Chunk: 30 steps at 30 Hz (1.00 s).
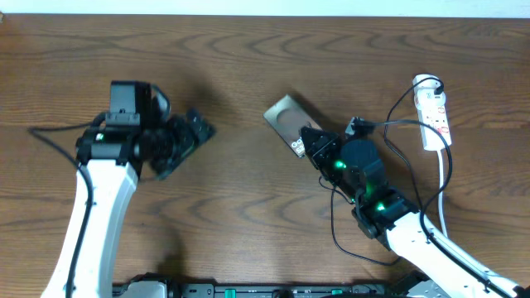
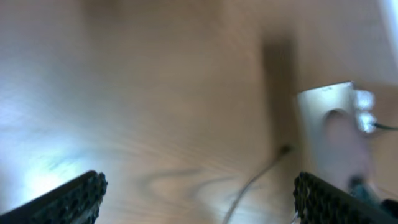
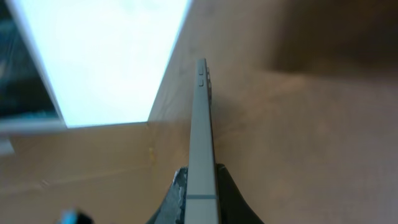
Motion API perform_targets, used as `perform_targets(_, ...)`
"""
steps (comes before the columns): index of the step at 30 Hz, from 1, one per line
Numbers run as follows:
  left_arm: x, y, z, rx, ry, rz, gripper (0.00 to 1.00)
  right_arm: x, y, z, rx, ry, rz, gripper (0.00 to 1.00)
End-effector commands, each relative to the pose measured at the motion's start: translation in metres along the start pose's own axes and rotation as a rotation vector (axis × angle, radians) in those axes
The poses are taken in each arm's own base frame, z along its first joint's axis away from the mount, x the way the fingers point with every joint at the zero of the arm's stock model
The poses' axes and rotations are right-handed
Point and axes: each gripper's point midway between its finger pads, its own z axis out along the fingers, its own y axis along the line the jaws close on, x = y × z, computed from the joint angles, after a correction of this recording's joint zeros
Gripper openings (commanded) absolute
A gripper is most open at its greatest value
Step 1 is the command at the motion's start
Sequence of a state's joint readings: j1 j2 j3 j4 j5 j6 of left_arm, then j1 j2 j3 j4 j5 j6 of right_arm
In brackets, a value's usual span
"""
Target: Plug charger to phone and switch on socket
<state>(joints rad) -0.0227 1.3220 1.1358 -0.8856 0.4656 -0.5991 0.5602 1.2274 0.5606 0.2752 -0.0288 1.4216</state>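
The phone [image 1: 284, 116] is a brownish-grey slab near the table's middle. My right gripper [image 1: 308, 142] is shut on its near end. In the right wrist view the phone [image 3: 200, 112] stands edge-on between the two jaws [image 3: 202, 182]. The charger, a thin black cable [image 1: 406, 122], runs from the socket [image 1: 432, 116] at the far right to a small black tip [image 1: 357, 126] beside my right arm, then loops below it. My left gripper [image 1: 195, 132] is open and empty over bare wood left of the phone. Its blurred view shows the open jaws [image 2: 199, 190], the phone [image 2: 329, 124] and a thin cable [image 2: 255, 183].
A white cord [image 1: 445, 207] runs from the socket down the right side of the wooden table [image 1: 248, 58]. The black cable loops [image 1: 335, 236] lie under and around my right arm. The table's far edge [image 1: 265, 16] runs along the top.
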Motion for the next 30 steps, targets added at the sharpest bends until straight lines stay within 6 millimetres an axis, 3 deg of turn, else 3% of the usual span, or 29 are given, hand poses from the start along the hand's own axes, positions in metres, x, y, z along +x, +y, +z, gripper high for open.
perform_targets(1,0.012,0.028,-0.029,-0.148,-0.06,0.03,0.98,0.013,0.021,-0.006,-0.044,0.126,0.289,0.01)
perform_targets(4,0.035,0.046,-0.05,-0.214,-0.049,0.037,0.98,0.017,0.022,-0.007,-0.048,0.158,0.288,0.01)
perform_targets(8,0.055,0.08,-0.093,-0.33,-0.156,0.007,0.98,0.026,0.023,-0.009,-0.048,0.212,0.286,0.01)
perform_targets(12,0.068,0.079,-0.129,-0.237,-0.338,-0.014,0.98,0.034,0.026,-0.012,-0.059,0.286,0.268,0.01)
perform_targets(14,0.076,0.073,-0.15,-0.141,-0.456,-0.01,0.98,0.039,0.041,-0.02,-0.131,0.373,0.204,0.01)
perform_targets(17,0.084,0.072,-0.162,-0.07,-0.532,-0.027,0.98,0.036,0.069,-0.037,-0.269,0.443,0.108,0.01)
perform_targets(21,0.091,0.078,-0.159,-0.045,-0.547,-0.069,0.98,0.027,0.085,-0.067,-0.381,0.482,-0.007,0.01)
perform_targets(24,0.088,0.078,-0.156,-0.035,-0.548,-0.099,0.98,0.018,0.064,-0.078,-0.364,0.46,0.007,0.01)
perform_targets(29,0.084,0.071,-0.157,0.002,-0.562,-0.115,0.98,0.008,-0.007,-0.082,-0.323,0.336,0.15,0.01)
perform_targets(30,0.084,0.072,-0.157,0.007,-0.561,-0.136,0.98,0.006,-0.012,-0.082,-0.344,0.311,0.183,0.01)
